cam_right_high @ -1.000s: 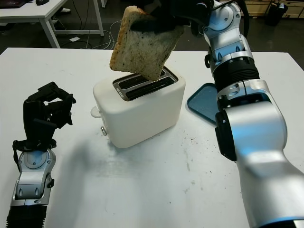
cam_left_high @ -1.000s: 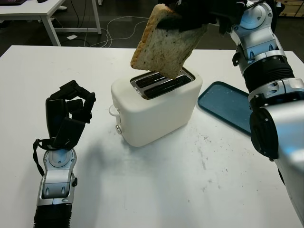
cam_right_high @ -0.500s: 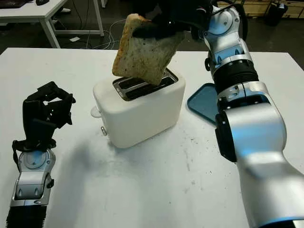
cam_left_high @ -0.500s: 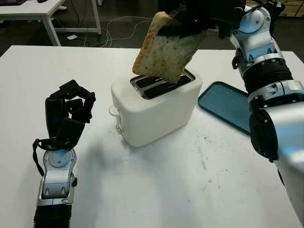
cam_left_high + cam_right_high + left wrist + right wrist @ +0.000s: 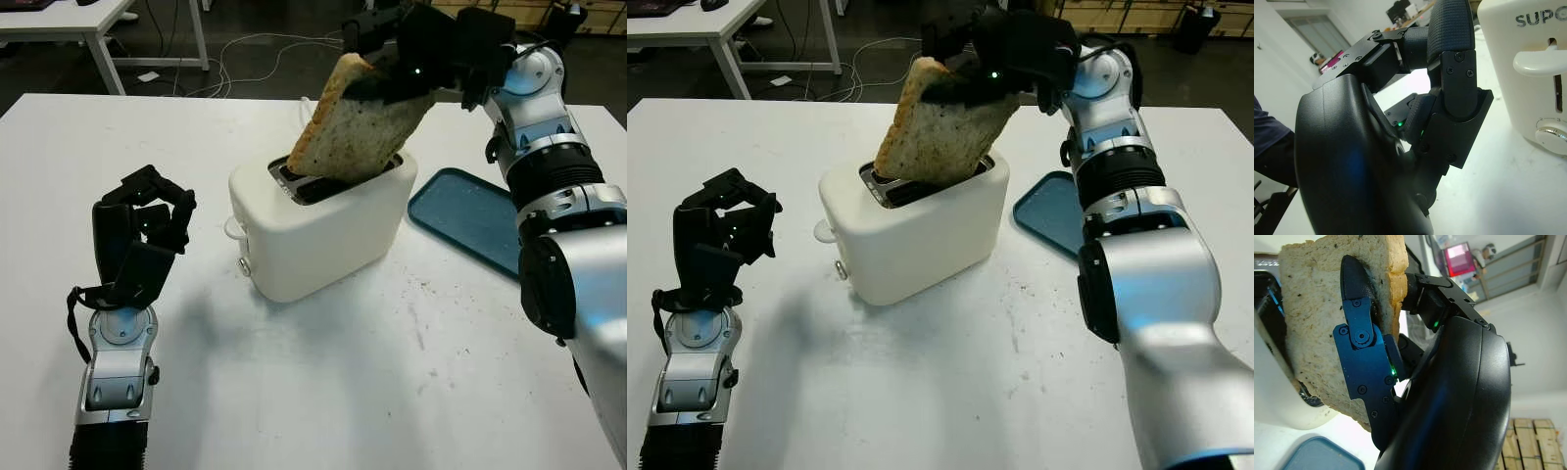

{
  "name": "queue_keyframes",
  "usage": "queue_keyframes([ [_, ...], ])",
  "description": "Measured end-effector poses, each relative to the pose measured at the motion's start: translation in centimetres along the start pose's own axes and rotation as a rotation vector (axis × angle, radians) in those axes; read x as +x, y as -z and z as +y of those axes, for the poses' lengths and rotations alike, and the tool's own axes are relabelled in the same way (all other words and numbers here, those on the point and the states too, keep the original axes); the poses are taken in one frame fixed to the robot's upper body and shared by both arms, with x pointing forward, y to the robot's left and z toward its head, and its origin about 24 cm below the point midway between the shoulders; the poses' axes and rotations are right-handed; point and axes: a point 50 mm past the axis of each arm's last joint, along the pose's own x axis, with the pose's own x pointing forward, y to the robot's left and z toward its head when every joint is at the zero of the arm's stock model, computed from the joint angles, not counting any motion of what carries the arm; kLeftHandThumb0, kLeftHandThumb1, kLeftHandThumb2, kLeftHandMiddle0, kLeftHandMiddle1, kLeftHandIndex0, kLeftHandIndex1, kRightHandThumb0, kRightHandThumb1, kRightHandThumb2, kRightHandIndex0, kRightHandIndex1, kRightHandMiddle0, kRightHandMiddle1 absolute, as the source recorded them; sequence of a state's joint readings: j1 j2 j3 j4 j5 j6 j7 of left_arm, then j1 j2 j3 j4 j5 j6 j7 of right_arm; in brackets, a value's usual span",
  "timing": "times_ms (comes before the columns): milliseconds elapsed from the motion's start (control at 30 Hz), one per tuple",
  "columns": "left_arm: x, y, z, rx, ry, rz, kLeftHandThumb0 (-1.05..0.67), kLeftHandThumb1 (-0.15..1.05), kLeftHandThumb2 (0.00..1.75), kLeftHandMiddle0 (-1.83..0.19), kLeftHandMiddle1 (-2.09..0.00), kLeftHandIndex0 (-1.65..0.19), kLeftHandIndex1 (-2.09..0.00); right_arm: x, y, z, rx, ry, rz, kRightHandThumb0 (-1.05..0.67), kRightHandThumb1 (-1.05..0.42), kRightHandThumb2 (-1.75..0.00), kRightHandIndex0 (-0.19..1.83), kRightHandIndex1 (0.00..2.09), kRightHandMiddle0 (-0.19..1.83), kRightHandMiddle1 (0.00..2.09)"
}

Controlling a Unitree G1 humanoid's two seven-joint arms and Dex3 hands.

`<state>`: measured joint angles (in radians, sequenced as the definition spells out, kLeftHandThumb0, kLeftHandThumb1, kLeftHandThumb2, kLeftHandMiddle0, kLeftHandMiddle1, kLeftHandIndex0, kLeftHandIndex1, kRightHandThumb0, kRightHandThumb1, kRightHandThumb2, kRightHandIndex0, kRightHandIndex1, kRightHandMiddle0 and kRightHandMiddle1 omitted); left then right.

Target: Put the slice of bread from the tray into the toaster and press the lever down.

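A speckled slice of bread point(image 5: 355, 132) hangs tilted with its lower edge just above the slots of the white toaster point(image 5: 318, 225) in the middle of the table. My right hand point(image 5: 407, 69) is shut on the slice's top edge, above the toaster; its fingers point(image 5: 1359, 338) press the crumb in the right wrist view. The toaster's lever point(image 5: 1540, 61) sits high in its slot on the end that faces my left hand. My left hand point(image 5: 142, 230) hangs over the table left of the toaster, fingers curled, holding nothing. The blue tray point(image 5: 470, 217) lies bare to the right of the toaster.
The white table point(image 5: 392, 372) carries scattered crumbs in front of and right of the toaster. Beyond its far edge are a dark floor with cables point(image 5: 245, 49) and another white table point(image 5: 69, 20) at the back left.
My right hand has lowered the slice from above the toaster until its lower edge was just above the slots. The left hand has stayed still.
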<state>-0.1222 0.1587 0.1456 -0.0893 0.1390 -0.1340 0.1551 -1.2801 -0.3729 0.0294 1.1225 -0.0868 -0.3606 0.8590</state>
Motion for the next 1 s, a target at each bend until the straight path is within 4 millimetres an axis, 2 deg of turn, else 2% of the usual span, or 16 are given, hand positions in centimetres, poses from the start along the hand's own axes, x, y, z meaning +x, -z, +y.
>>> queue_keyframes([
  [333, 0.0, 0.0, 0.0, -0.001, 0.0, 0.0, -0.81, 0.8, 0.57, -1.37, -1.53, -1.13, -1.57, -1.5, 0.7, -1.0, -0.03, 0.003, 0.058, -0.51, -0.92, -0.32, 1.07, 1.75, 0.83, 1.75],
  [467, 0.0, 0.0, 0.0, -0.001, 0.0, 0.0, -0.81, 0.79, 0.56, -1.37, -1.53, -1.14, -1.57, -1.8, 0.7, -1.1, -0.097, -0.018, 0.093, -0.52, -0.92, -0.32, 1.05, 1.75, 0.81, 1.75],
  [767, 0.0, -0.1, 0.0, -0.001, -0.001, -0.004, -0.8, 0.79, 0.58, -1.37, -1.54, -1.12, -1.58, -0.9, -1.5, -1.1, -0.303, -0.095, 0.095, -0.5, -0.92, -0.34, 1.07, 1.75, 0.84, 1.75],
  [1000, 0.0, -0.1, 0.0, 0.004, -0.004, -0.004, -0.81, 0.79, 0.58, -1.37, -1.54, -1.12, -1.57, 0.7, -3.2, 0.4, -0.384, -0.183, 0.05, -0.48, -0.92, -0.34, 1.1, 1.75, 0.85, 1.75],
])
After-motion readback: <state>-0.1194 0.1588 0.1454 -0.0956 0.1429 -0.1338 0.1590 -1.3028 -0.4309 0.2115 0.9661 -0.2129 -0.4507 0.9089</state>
